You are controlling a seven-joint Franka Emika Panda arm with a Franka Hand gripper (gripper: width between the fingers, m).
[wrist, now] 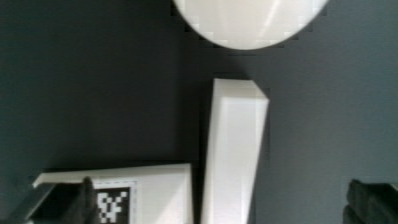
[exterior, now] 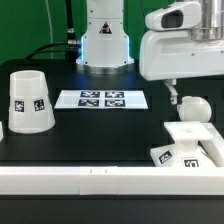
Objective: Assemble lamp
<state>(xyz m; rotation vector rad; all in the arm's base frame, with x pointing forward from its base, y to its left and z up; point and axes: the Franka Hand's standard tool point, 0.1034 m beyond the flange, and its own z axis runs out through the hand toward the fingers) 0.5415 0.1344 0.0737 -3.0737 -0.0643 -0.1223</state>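
The round-headed bulb (exterior: pixel 192 108) lies on the dark table at the exterior view's right. It also shows in the wrist view (wrist: pixel 249 22). The flat square base (exterior: pixel 188 138) with its tag sits just in front of the bulb. The wrist view shows its white edge (wrist: pixel 237 150) and a tag (wrist: pixel 116 200). The tapered shade (exterior: pixel 30 100) stands at the exterior view's left. My gripper (exterior: pixel 172 93) hangs above the table in line with the bulb in the exterior view. In the wrist view the gripper (wrist: pixel 217 205) is open and empty, with the base's edge between its fingertips (wrist: pixel 63 205).
The marker board (exterior: pixel 102 99) lies flat in the middle of the table. A long white rail (exterior: pixel 90 180) runs along the front edge. The arm's white pedestal (exterior: pixel 104 45) stands at the back.
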